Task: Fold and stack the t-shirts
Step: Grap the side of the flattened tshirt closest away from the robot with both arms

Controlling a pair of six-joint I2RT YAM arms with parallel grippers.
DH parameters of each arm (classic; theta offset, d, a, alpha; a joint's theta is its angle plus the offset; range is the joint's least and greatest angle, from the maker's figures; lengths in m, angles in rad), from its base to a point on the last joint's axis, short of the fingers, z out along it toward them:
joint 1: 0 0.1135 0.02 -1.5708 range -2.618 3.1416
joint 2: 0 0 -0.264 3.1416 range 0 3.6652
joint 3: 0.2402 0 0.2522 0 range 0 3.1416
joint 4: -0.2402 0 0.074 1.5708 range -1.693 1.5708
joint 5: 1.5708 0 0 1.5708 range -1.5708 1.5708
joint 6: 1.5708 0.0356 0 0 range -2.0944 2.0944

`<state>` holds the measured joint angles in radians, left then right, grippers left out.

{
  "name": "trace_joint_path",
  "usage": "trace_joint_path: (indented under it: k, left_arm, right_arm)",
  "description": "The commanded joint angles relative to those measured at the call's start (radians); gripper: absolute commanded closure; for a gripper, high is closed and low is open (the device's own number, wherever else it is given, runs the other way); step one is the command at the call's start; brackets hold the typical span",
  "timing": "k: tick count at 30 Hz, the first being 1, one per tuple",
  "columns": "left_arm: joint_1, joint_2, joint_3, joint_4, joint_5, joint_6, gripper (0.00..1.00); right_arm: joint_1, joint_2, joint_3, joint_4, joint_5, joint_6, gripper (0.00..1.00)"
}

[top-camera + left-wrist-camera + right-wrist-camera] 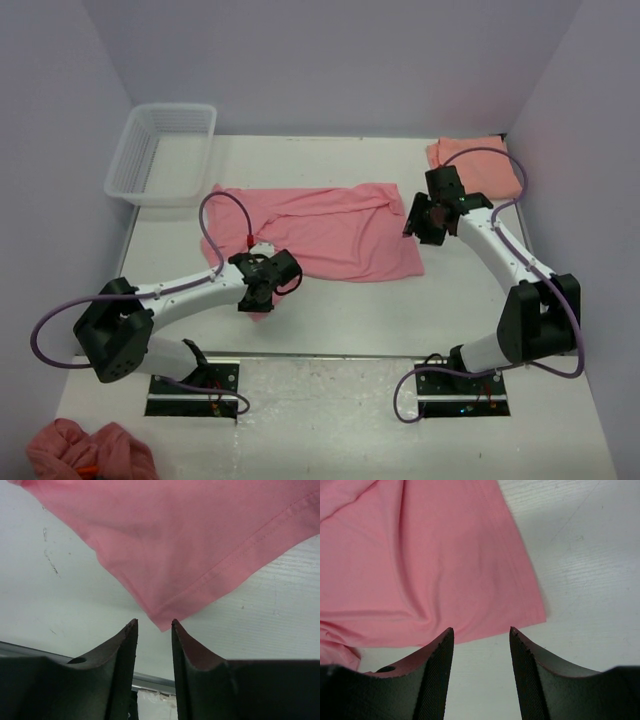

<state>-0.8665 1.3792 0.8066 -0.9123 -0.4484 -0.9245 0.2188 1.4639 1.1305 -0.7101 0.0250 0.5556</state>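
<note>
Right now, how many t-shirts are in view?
2 for sure: the rose-pink t-shirt spread mid-table, the salmon-orange t-shirt folded at the far right corner. The crumpled pink heap at near left may hide more.

Bare tabletop around shirt; basket far left

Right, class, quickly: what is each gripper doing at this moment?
Left gripper: open, holding nothing; the pink t-shirt corner lies just ahead.
Right gripper: open, holding nothing.
</note>
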Motion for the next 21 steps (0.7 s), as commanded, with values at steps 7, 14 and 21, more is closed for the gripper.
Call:
trace_joint_path:
  k: [7, 14, 21]
  left_arm:
    - [-0.005, 0.003, -0.060, 0.122, 0.054, 0.003, 0.61]
    - [-0.002, 0.037, -0.076, 0.153, 0.054, 0.012, 0.60]
    - [0.001, 0.080, -0.112, 0.188, 0.083, 0.016, 0.64]
  right_arm:
    - [-0.027, -0.069, -0.017, 0.021, -0.019, -0.037, 0.50]
    - [-0.047, -0.103, -0.031, 0.021, -0.019, -0.049, 0.50]
    - [-0.064, -0.112, -0.031, 0.015, -0.040, -0.054, 0.50]
